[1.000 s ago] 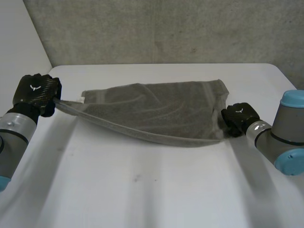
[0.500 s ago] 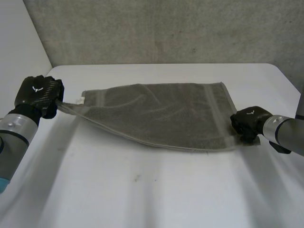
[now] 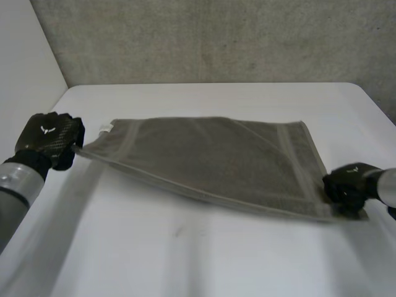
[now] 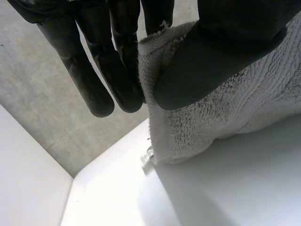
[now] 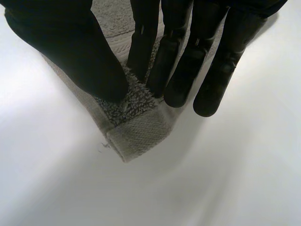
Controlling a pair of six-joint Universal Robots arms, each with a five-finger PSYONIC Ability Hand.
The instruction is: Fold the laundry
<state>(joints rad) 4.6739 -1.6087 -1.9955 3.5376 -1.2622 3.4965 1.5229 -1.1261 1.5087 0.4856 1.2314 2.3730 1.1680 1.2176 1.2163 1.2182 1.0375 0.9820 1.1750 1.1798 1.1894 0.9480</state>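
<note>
Stretched wider than a second ago, the grey towel (image 3: 210,158) is spreading flatter over the middle of the desk (image 3: 185,260), its near edge hanging taut between two corners. The left robot hand (image 3: 48,139) is pinching one corner between thumb and fingers, and the right robot hand (image 3: 348,189) is pinching the other, seemingly pulling apart to smooth it for folding.

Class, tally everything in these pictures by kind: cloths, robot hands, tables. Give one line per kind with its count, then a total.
Grey towel: 1
Black hands, left hand and right hand: 2
White table: 1
Total: 4
</note>
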